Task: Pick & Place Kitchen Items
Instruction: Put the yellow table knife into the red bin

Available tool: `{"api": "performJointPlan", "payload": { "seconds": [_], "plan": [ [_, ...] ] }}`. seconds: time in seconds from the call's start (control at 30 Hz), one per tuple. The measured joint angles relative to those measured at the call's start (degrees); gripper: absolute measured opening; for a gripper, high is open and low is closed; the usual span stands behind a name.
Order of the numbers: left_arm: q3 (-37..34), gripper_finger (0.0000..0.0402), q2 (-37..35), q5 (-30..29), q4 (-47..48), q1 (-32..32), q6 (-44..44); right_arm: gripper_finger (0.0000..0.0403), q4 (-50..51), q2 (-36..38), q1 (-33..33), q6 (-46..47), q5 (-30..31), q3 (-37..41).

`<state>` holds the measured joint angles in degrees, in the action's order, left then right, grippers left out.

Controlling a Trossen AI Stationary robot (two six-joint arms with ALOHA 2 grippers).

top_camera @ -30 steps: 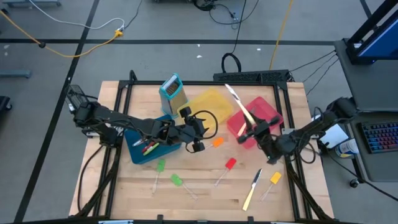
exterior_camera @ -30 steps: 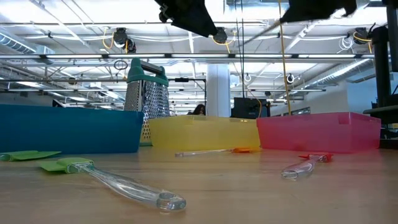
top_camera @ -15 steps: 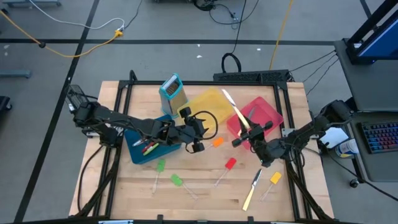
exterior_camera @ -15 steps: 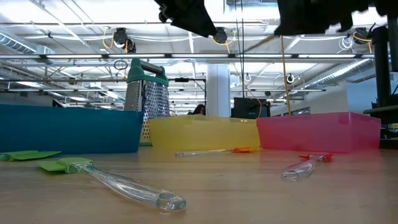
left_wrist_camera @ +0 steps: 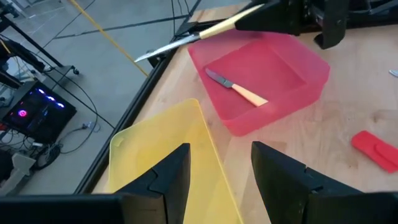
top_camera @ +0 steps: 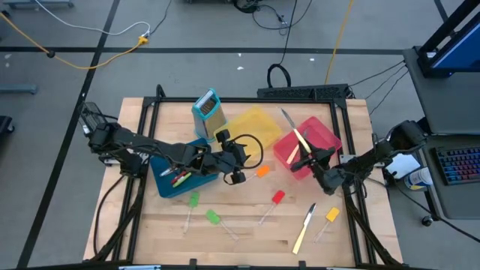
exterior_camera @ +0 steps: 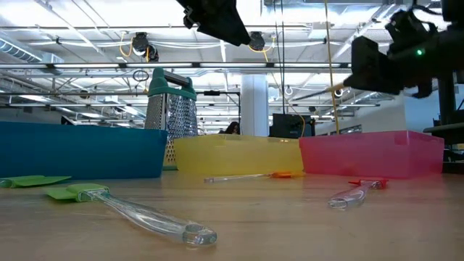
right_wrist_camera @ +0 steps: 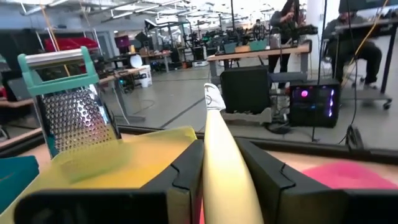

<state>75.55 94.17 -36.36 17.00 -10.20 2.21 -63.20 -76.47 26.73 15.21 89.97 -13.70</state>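
My right gripper [top_camera: 310,157] hovers over the red bin [top_camera: 324,135], shut on a cream-handled knife [top_camera: 292,127] whose blade points to the far left over the bin. Another cream-handled knife [left_wrist_camera: 237,88] lies inside the red bin. My left gripper [top_camera: 240,169] hangs open with nothing in it between the blue bin [top_camera: 166,182] and the yellow bin [top_camera: 255,124]. Flat on the table are an orange spatula [top_camera: 261,172], a red spatula [top_camera: 276,199], a yellow spatula [top_camera: 331,215], two green spatulas [top_camera: 193,201] and a third knife [top_camera: 304,227]. My right gripper pinches the knife's cream handle [right_wrist_camera: 219,163] between its two fingers, toward the handle's butt end. The knife runs along the fingers and sticks out ahead of them, roughly level. It is lifted clear, above the red bin, with its blade tip [left_wrist_camera: 144,56] past the bin's far-left rim.
An upright teal-framed grater [top_camera: 208,111] stands behind the blue bin, which holds several utensils [top_camera: 180,176]. Black frame rails run along the table's edges. Bare wood lies along the near edge, left of the green spatulas.
My right gripper has sunk toward the red bin with the knife and rolled its wrist. The blade has swung a little toward the table's right. It now lies lower over the bin.
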Motion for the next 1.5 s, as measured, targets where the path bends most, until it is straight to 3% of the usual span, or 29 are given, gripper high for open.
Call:
{"api": "performJointPlan", "payload": {
  "seconds": [0.13,0.23,0.47,0.7,0.9,1.07,1.23,1.33,1.5],
  "plan": [
    [0.0,0.0175,0.0,0.04,0.0,0.0,1.01,0.0077,-0.1,0.03,0.01,6.94,0.0,4.07],
    [0.0,0.0175,0.0,0.04,0.0,0.0,1.4,0.0077,-2.21,0.31,0.1,7.2,-0.95,7.07],
    [0.0,0.0175,0.0,0.04,-0.13,0.0,2.86,0.0077,-5.52,3.67,0.38,5.92,-15.68,12.81],
    [0.0,0.0175,0.0,0.02,-0.2,0.0,4.51,0.0077,-7.58,12.36,0.38,-10.41,-22.98,12.12],
    [0.0,0.0175,0.0,0.03,-0.57,0.0,6.32,0.0077,-1.68,21.74,0.36,-32.68,-27.45,7.17],
    [0.0,0.0175,0.0,0.04,-0.61,-0.02,9.03,0.0077,14.9,28.59,-0.2,-45.73,-28.95,-1.13],
    [0.0,0.0175,0.0,0.02,-0.81,0.0,10.39,0.0077,41.5,34.58,-2.42,-49.34,-29.17,-13.28],
    [0.0,0.0175,0.0,0.02,-0.81,0.0,11.07,0.0077,64.8,36.27,-4.7,-40.9,-34.58,-22.36],
    [0.0,0.0175,0.0,0.02,-0.66,0.0,12.04,0.0078,104.22,35.88,-10.22,-14.14,-52.98,-34.08]
  ]
}}
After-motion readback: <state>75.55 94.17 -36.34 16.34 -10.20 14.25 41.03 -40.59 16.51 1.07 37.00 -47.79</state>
